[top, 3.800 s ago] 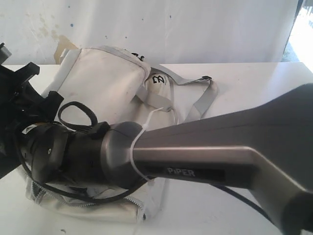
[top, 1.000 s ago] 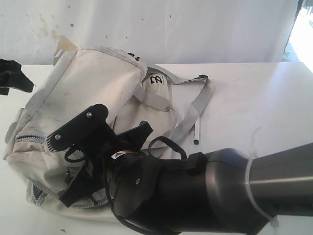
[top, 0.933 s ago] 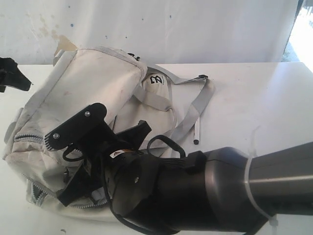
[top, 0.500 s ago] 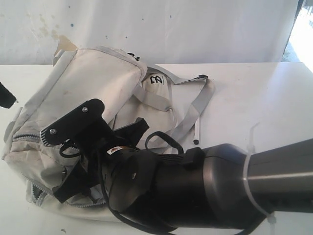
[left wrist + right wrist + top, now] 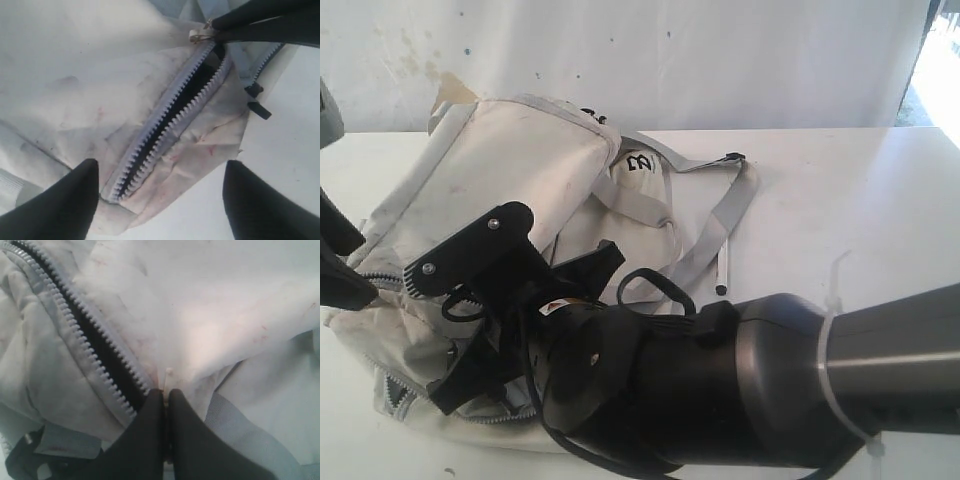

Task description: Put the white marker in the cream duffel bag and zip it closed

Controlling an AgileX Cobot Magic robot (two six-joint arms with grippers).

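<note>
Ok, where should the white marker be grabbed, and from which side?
Grip the white marker across the middle of its barrel, coming straight down and closing across its width. It lies flat on the table, and the grey strap runs close along one side, so the open-table side probably gives more room.

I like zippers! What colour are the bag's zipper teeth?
Light grey, on the cream duffel bag; the left wrist view shows the zipper teeth best.
</note>
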